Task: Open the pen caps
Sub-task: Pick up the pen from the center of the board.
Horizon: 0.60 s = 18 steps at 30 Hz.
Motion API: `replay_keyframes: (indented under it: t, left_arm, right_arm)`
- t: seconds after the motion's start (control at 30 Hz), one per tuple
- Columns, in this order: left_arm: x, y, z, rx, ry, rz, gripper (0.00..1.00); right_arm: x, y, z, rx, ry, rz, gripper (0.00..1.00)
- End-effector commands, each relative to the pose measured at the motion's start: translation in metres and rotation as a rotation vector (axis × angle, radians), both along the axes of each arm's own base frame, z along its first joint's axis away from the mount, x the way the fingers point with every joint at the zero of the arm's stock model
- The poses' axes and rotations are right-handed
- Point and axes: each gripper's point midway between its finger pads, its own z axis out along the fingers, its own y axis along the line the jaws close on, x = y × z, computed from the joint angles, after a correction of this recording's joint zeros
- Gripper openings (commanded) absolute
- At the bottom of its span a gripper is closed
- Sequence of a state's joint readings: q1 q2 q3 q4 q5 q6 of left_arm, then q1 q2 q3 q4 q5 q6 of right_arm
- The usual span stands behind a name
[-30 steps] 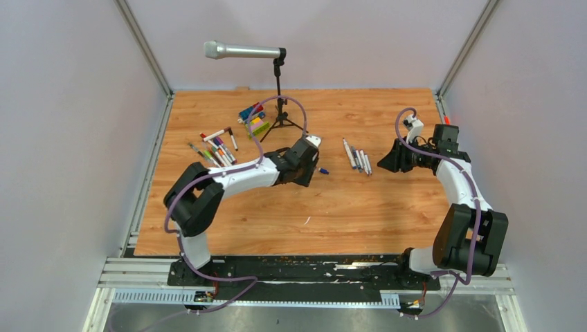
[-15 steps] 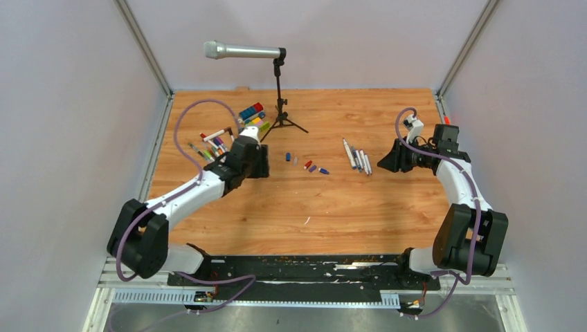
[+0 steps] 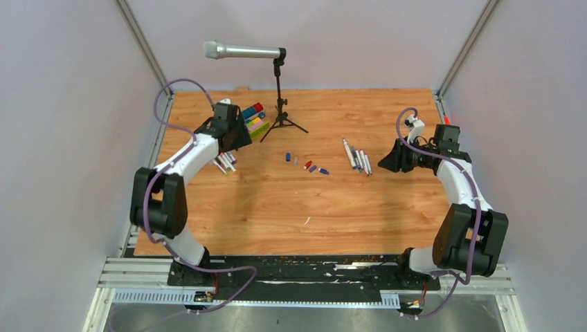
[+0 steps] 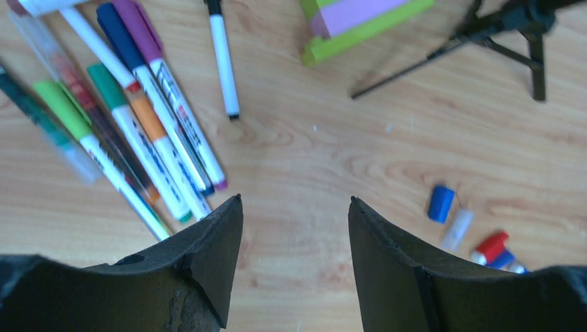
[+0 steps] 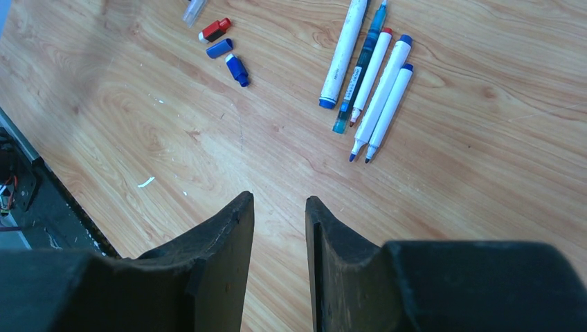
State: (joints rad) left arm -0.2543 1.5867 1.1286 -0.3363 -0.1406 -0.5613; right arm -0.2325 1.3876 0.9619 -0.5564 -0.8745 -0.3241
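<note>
Before left tool [image 4: 294,207], capped pens [image 4: 149,131]; overhead, arm [image 3: 187,155] hides most.

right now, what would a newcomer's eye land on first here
The big silver microphone on its black stand at the far side, left of centre. Then the colours: a fan of capped pens at the left, just ahead of the open left gripper, a few loose caps mid-table, and a row of pens before the right gripper.
</note>
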Motion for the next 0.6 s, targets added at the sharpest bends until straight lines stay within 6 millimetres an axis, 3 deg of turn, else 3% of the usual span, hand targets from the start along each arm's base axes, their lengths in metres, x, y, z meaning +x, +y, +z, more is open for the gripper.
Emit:
replay_keyframes:
  t: [0.0,0.3,0.43,0.57]
  left_arm:
    - [0.011,0.020,-0.027,0.047,0.184,0.074,0.63]
    - [0.047,0.042,-0.061,0.187,0.305,0.089,0.62]
    - [0.056,0.047,-0.071,0.185,0.333,0.092,0.50]
    - [0.064,0.054,-0.077,0.177,0.341,0.108,0.49]
  right_arm:
    - [0.004,-0.001,0.008,0.004,-0.061,0.019,0.34]
    - [0.005,-0.002,0.007,0.009,-0.056,0.018,0.34]
    - [0.005,-0.002,0.006,0.009,-0.050,0.020,0.34]
    - [0.005,-0.002,0.006,0.008,-0.050,0.020,0.34]
